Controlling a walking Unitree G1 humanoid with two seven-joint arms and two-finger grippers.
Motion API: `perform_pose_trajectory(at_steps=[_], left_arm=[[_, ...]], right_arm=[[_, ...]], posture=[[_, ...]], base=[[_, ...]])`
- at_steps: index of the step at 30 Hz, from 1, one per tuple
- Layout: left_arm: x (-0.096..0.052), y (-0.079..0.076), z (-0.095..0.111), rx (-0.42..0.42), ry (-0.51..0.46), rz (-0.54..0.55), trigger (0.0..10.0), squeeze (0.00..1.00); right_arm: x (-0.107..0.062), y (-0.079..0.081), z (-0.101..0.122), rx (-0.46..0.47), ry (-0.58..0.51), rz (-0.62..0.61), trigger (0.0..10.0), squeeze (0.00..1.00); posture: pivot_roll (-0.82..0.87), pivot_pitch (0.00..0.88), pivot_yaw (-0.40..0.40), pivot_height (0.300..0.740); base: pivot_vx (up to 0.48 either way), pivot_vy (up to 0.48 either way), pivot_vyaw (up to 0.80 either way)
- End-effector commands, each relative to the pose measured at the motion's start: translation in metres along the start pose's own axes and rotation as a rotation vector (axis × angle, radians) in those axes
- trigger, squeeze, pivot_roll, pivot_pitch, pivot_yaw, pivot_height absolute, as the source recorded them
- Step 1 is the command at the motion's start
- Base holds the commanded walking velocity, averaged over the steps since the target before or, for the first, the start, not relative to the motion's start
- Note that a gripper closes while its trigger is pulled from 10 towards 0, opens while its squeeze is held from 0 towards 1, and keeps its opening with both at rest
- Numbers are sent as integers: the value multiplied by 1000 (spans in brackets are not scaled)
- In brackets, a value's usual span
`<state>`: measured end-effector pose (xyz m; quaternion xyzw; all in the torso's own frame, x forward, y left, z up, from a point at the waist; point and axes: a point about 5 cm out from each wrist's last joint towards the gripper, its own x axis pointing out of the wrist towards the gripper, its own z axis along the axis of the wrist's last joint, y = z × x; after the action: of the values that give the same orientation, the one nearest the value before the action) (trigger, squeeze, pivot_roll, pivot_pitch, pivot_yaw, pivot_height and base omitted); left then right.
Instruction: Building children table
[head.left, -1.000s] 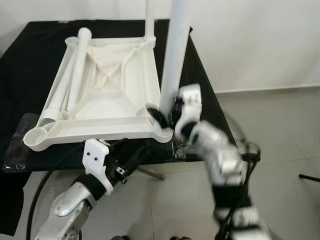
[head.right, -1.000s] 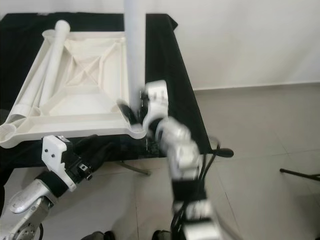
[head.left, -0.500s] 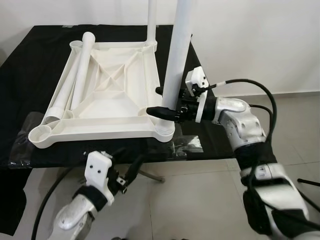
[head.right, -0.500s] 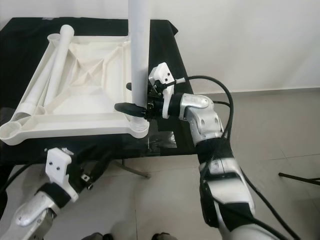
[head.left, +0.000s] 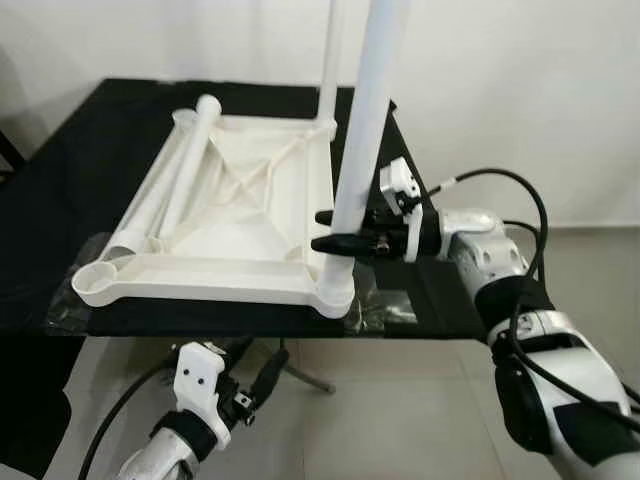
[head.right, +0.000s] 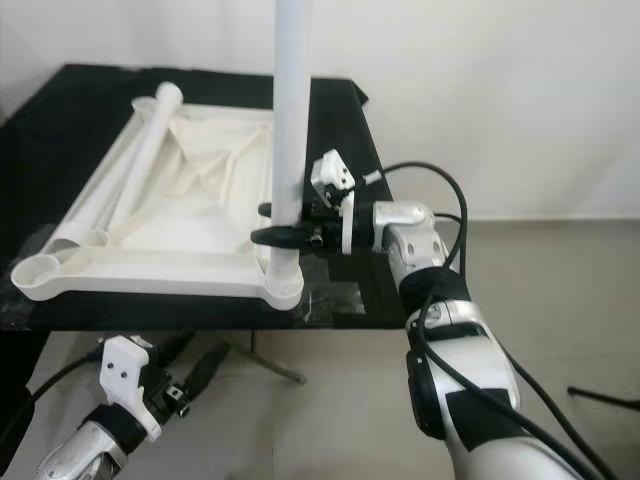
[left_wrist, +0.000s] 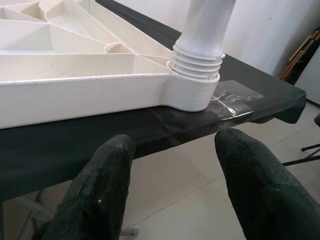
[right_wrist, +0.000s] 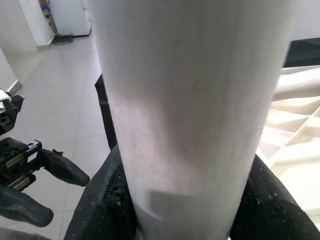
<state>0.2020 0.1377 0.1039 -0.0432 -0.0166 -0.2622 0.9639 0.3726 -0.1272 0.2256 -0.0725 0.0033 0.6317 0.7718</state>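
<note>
**Spotter:** Where's the tabletop, and what have you got hold of?

**Operator:** The white tabletop (head.left: 235, 215) lies upside down on the black bench (head.left: 60, 180), ribs up, so the corner sockets face me. My right hand (head.left: 338, 230) is clenched round the near leg (head.left: 362, 130), low down, just above its socket. I hold it there, I think, to keep it upright and to turn it home.

**Spotter:** Is it fully seated?

**Operator:** I judge not quite. The left wrist view shows threads (left_wrist: 196, 65) standing proud of the corner socket (left_wrist: 187, 92); the head views can't make that out. The right wrist view shows the leg filling the gap between both fingers (right_wrist: 260, 205), so the grip is certain.

**Spotter:** The other legs?

**Operator:** One thinner-looking leg (head.left: 329, 55) stands at the corner beyond the near leg. Two loose legs (head.left: 175, 180) lie across the tabletop's far side from that leg, waiting.

**Spotter:** And your left hand?

**Operator:** Left hand (left_wrist: 172, 180) is released, fingers spread, hanging below the bench edge beneath the tabletop. Clear plastic film (head.left: 385, 305) lies under the socket corner.
</note>
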Motion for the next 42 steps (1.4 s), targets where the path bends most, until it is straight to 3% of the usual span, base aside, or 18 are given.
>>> perform_pose_trajectory(at_steps=[1, 3, 6, 7, 8, 9, 10, 12, 20, 21, 22, 23, 24, 25, 31, 32, 37, 42], left_arm=[[-1, -2, -6, -2, 17, -4, 10000, 0], [-5, -5, -8, -13, 27, -14, 10000, 0], [-7, -6, -9, -22, 29, -17, 10000, 0], [-10, -6, -9, -36, 28, -17, 10000, 0], [-10, -6, -9, -36, 28, -17, 10000, 0], [-12, -5, -9, -51, 26, -15, 10000, 0], [-12, -5, -9, -51, 26, -15, 10000, 0], [-12, -1, -9, -58, 26, -14, 10000, 0], [-10, 5, -10, -50, 35, -7, 10000, 0], [-9, 5, -11, -47, 37, -9, 10000, 0], [-8, 5, -11, -44, 38, -12, 10000, 0], [-8, 5, -10, -43, 38, -18, 10000, 0], [-8, 5, -10, -43, 38, -18, 10000, 0], [-8, 6, -10, -44, 38, -22, 10000, 0], [-6, 4, -10, -23, 45, -94, 10000, 0], [-7, 3, -10, -24, 41, -106, 10000, 0], [-8, 1, -11, -46, 25, -135, 10000, 0], [-9, 3, -10, -87, 5, -132, 10000, 0]], right_arm=[[0, 1, -1, 2, -19, 16, 0, 0], [-5, 6, -22, 13, 17, -191, 0, 0], [-5, 14, -36, 39, 32, -318, 0, 0], [3, 30, -61, 79, 72, -611, 0, 0], [3, 30, -61, 79, 72, -611, 0, 0], [7, 63, -90, 178, 107, -848, 0, 0], [7, 63, -90, 178, 107, -848, 0, 0], [3, 102, -113, 241, 161, -1120, 0, 0], [7, 91, -102, 155, 140, -1125, 0, 0], [9, 87, -96, 150, 129, -1111, 10000, 0], [10, 88, -92, 157, 130, -1119, 10000, 0], [12, 87, -87, 167, 118, -1085, 10000, 302], [12, 87, -87, 167, 118, -1085, 10000, 302], [13, 87, -84, 174, 110, -1061, 10000, 1000], [14, 69, -56, 133, -40, -723, 10000, 1000], [6, 60, -50, 92, -55, -624, 10000, 0], [-10, 34, -42, 26, -8, -389, 10000, 0], [-9, 26, -37, 31, 33, -241, 10000, 0]], posture=[[100, 21, -78, 740], [59, 46, -58, 740], [56, 48, -52, 740], [24, 63, -17, 740], [24, 63, -17, 740], [9, 69, -2, 740], [9, 69, -2, 740], [-13, 67, 30, 740], [-19, 56, 23, 740], [-16, 51, 25, 740], [-16, 51, 25, 740], [-11, 46, 25, 740], [-11, 46, 25, 740], [-10, 44, 26, 740], [32, 21, 18, 740], [41, 17, 12, 740], [56, 10, -3, 740], [66, 7, -15, 740]], base=[[0, 0, 0], [0, 0, 0], [0, 0, 0], [0, 0, 0], [0, 0, 0], [0, 0, 0], [0, 0, 0], [0, 0, 0], [0, 0, 0], [0, 0, 0], [0, 0, 0], [0, 0, 0], [0, 0, 0], [0, 0, 0], [0, 0, 0], [0, 0, 0], [0, 0, 0], [0, 0, 0]])
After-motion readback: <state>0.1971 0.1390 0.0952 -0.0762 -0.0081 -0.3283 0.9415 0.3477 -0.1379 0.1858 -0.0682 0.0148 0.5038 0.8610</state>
